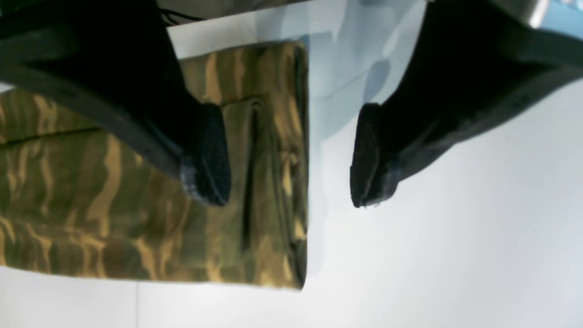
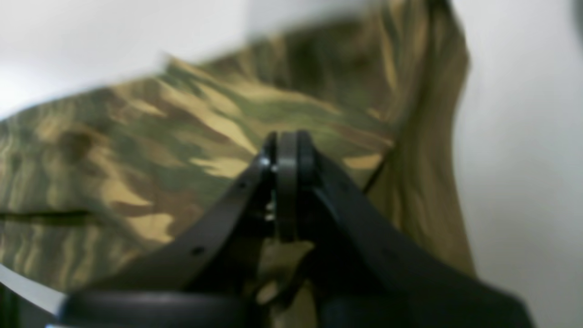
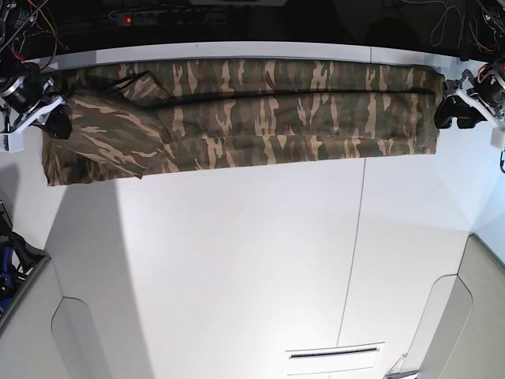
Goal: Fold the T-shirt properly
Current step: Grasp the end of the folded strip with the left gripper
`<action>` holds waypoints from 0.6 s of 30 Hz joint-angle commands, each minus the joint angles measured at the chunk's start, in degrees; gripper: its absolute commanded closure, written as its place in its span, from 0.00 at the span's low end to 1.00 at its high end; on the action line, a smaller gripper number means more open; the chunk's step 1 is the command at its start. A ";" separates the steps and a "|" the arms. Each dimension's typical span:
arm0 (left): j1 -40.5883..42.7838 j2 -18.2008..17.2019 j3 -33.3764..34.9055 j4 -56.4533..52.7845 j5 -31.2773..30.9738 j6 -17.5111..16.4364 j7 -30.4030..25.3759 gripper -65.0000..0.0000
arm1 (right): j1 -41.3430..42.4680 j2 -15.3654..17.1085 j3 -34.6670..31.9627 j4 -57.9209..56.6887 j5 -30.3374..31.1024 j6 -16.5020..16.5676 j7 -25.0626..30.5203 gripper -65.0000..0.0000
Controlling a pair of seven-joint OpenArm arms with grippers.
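Observation:
The camouflage T-shirt (image 3: 260, 114) lies folded into a long strip across the far side of the white table (image 3: 237, 268). My left gripper (image 1: 291, 155) is open at the strip's right end. One finger (image 1: 207, 155) is over the cloth (image 1: 114, 191) and the other is over bare table. In the base view this gripper (image 3: 450, 114) sits at the strip's right edge. My right gripper (image 2: 287, 150) is shut, its fingertips pressed together on the cloth (image 2: 159, 136) at the bunched left end. It also shows in the base view (image 3: 55, 118). The collar and label are hidden.
The table's far edge (image 3: 237, 47) runs just behind the shirt, with dark cables and equipment (image 3: 158, 16) beyond it. Grey panels stand at the near left (image 3: 31, 316) and near right (image 3: 473, 316) corners.

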 commanded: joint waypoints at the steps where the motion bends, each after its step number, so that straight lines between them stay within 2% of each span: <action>1: -0.04 -0.83 -0.48 0.28 -1.01 -0.26 -1.03 0.32 | 0.28 1.25 0.37 -0.66 0.74 0.13 2.21 1.00; 10: -0.07 -0.50 -0.48 -4.26 -1.05 -0.70 -2.80 0.32 | 0.28 1.31 0.35 -4.74 2.93 0.13 3.06 1.00; 13: -0.07 -0.48 -0.48 -5.33 -1.42 -2.21 -2.95 0.32 | 0.26 1.31 0.35 -4.74 3.93 0.13 2.99 1.00; 18: -0.09 -0.48 -0.48 -6.88 -3.91 -2.84 -3.17 0.32 | 0.26 1.31 0.35 -4.74 5.27 0.13 2.82 1.00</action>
